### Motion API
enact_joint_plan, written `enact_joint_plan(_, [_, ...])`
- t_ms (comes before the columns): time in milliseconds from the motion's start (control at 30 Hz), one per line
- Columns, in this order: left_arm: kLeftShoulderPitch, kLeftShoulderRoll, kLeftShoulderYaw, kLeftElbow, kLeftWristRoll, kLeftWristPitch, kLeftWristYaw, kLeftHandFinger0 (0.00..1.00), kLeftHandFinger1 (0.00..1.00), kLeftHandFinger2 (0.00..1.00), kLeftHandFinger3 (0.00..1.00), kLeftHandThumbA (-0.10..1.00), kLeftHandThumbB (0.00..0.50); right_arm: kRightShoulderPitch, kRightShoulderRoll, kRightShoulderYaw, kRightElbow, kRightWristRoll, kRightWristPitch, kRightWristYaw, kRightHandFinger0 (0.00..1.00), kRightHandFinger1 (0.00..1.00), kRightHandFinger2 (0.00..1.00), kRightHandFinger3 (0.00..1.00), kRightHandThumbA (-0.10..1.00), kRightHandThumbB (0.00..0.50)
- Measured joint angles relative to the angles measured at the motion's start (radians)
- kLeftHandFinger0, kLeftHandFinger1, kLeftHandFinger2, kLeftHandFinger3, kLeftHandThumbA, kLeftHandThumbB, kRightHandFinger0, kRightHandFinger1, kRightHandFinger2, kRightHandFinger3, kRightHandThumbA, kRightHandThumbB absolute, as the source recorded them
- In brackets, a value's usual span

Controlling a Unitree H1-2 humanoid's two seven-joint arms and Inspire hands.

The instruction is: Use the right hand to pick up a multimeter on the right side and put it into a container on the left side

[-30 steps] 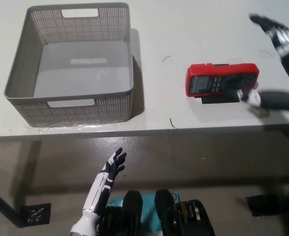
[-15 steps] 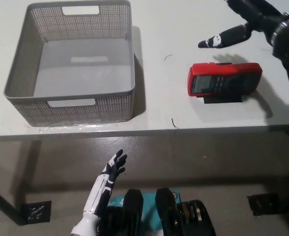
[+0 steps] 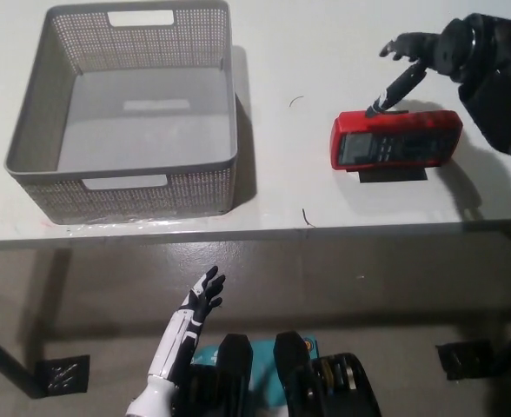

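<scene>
Head view, one multimeter (image 3: 395, 139), one container (image 3: 125, 109)

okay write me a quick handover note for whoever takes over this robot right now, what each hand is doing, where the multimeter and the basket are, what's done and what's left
Right hand: open, above the far edge of the multimeter, one of its fingers reaching down to that edge. No grasp yet.
Left hand: open, resting low, below the table's front edge.
Multimeter: red, standing on its long side on the right side of the table.
Container: grey perforated basket on the left side of the table, nothing in it.
Done: the right hand is at the multimeter.
Left: close on it, lift, carry it left, put it into the container.
</scene>
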Motion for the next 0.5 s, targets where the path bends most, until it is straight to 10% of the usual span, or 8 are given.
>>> enact_joint_plan(500, [-0.001, -0.001, -0.016, 0.0, 0.0, -0.037, -0.019, 1.0, 1.0, 1.0, 1.0, 1.0, 0.367, -0.154, 0.076, 0.088, 0.203, -0.034, -0.102, 0.154, 1.0, 1.0, 1.0, 1.0, 0.89, 0.5])
